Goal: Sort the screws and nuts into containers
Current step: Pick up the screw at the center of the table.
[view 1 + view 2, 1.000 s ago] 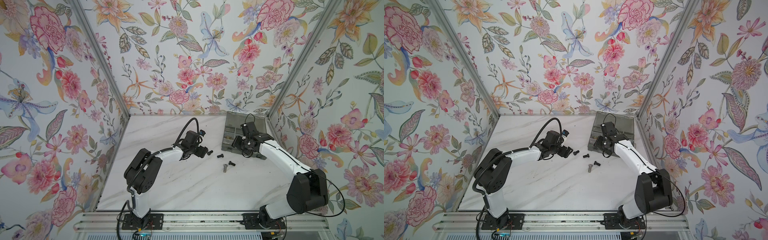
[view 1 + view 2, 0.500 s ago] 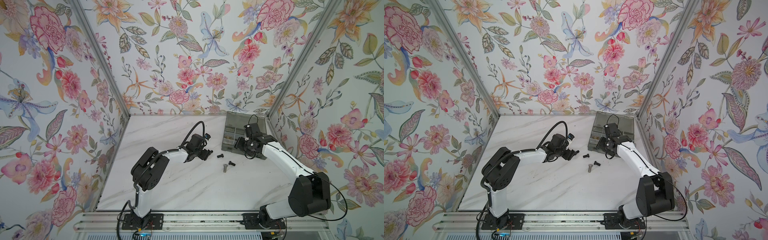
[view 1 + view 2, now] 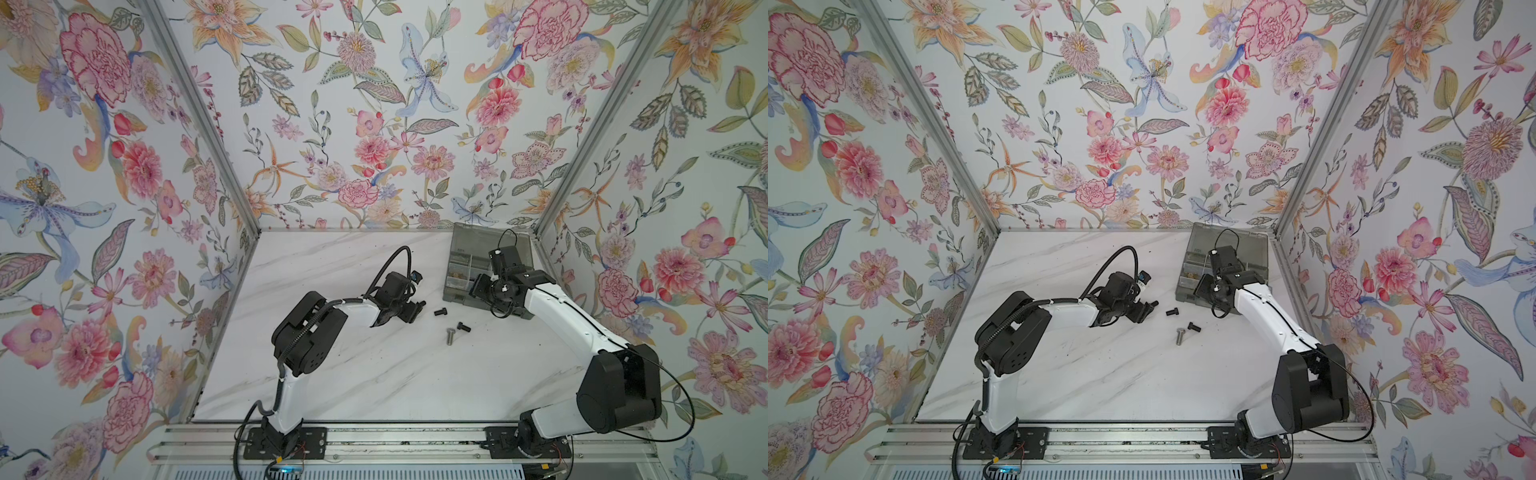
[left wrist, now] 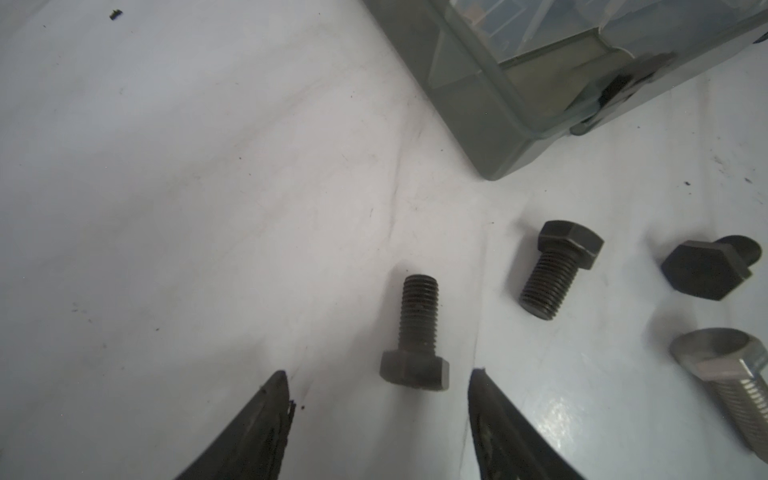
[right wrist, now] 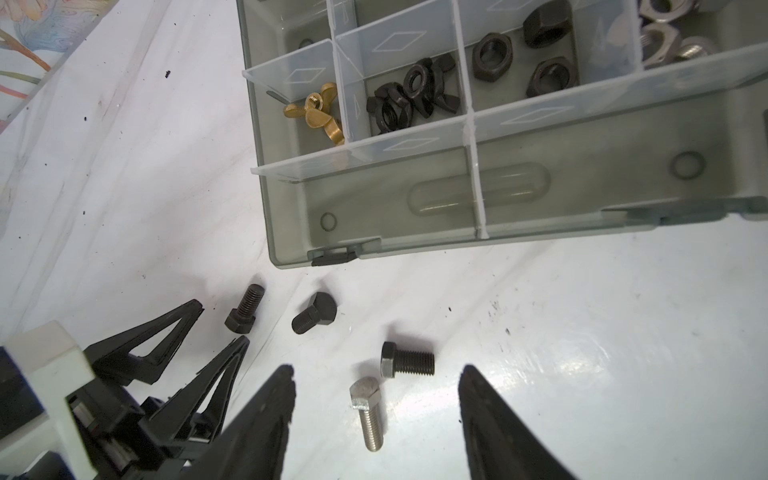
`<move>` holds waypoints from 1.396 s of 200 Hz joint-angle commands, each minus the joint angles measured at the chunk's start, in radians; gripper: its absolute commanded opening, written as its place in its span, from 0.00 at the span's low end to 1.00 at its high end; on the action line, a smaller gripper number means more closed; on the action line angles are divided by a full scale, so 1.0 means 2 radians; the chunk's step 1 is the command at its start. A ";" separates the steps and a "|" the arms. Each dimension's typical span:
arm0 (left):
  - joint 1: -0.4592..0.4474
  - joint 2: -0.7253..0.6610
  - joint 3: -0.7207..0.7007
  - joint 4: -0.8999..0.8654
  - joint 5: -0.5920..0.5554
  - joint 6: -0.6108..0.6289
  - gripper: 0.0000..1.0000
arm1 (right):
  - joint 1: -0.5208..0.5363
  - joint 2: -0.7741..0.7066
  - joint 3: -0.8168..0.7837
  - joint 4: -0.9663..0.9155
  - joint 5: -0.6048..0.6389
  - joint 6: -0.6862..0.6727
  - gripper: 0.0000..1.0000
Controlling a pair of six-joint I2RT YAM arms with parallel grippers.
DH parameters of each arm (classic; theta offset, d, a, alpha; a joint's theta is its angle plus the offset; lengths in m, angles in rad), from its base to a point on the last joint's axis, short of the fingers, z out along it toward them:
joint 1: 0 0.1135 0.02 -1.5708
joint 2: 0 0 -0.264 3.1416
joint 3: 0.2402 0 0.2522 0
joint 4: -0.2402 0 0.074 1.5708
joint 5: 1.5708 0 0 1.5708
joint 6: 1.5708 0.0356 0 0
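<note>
lying loose on the tabletop (image 3: pixel 332 374): four screws, three black and one silver, all on their sides, near the corner of the organizer box (image 3: pixel 457 300) closest to the left arm.
first black screw (image 4: pixel 417 332): hex head toward the left tool, thread pointing away; in the left wrist view the head sits between the two fingertips and touches neither.
second black screw (image 3: pixel 439 311): just beside the first, apart from it, closest of the four to the box.
third black screw (image 3: pixel 463 327): near the silver one, not touching it.
silver screw (image 3: pixel 450 336): longest of the four, lying farthest from the box.
left tool (image 4: pixel 380 373): low over the tabletop, jaws apart, gripping nothing.
right tool (image 5: pixel 376 368): by the front wall of the box, jaws wide apart, gripping nothing; the silver and third black screws show in the gap between its fingers in the right wrist view.
organizer box: grey translucent, at the back right of the tabletop, lid (image 3: pixel 478 239) open behind it.
compartments, one row seen from the right wrist: brass winged nuts (image 5: pixel 320 112) in the end cell; black winged nuts (image 5: pixel 411 95) next; black hex nuts (image 5: pixel 523 58) next; silver hex nuts (image 5: pixel 665 37) last, partly cut off by the frame.
</note>
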State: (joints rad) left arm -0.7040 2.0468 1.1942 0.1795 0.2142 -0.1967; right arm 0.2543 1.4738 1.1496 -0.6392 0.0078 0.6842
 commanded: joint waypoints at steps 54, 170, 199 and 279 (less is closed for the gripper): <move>-0.007 0.020 0.001 0.035 -0.019 0.001 0.67 | -0.005 -0.006 -0.011 -0.007 -0.004 -0.012 0.65; -0.012 0.039 0.005 0.031 -0.019 0.008 0.51 | -0.007 -0.013 -0.014 -0.008 -0.003 -0.014 0.65; -0.014 0.039 0.007 0.026 -0.024 0.014 0.48 | -0.008 -0.015 -0.014 -0.008 -0.004 -0.014 0.66; -0.015 0.029 0.003 0.037 -0.032 0.016 0.25 | -0.019 -0.029 -0.017 -0.008 -0.006 -0.019 0.66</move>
State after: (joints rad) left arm -0.7204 2.1002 1.1942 0.2592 0.1696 -0.1719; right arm 0.2321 1.4563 1.1301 -0.6392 0.0044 0.6651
